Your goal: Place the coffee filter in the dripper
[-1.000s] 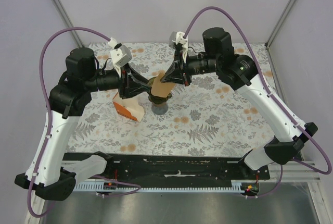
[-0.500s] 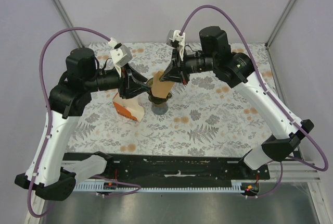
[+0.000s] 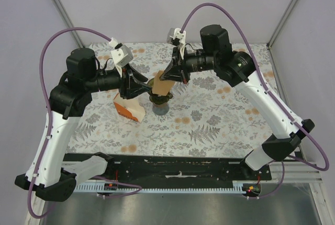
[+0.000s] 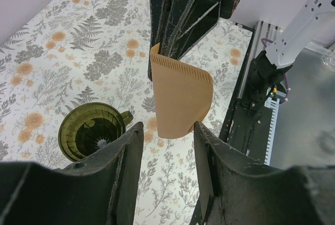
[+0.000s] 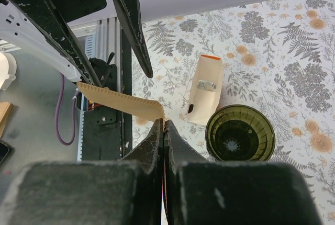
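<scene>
Spanning floral bench (image 3: pixel 225 125), both arms meet mid-bench. Right end effector (image 5: pixel 163 126) pinched tight on coffee filter (image 4: pixel 180 99) edge. Left end effector (image 4: pixel 166 131) partly open, empty, flanking filter. Orange-white carton (image 5: pixel 205 81) just beside dripper (image 5: pixel 239 133), not blocking. Filter hangs above dripper, slightly off its open mouth.

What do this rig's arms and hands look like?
The left arm and right arm have white links and black joint housings. A purple cable loops over each. The left hand and right hand have matte black, ribbed, tapering fingers.
</scene>
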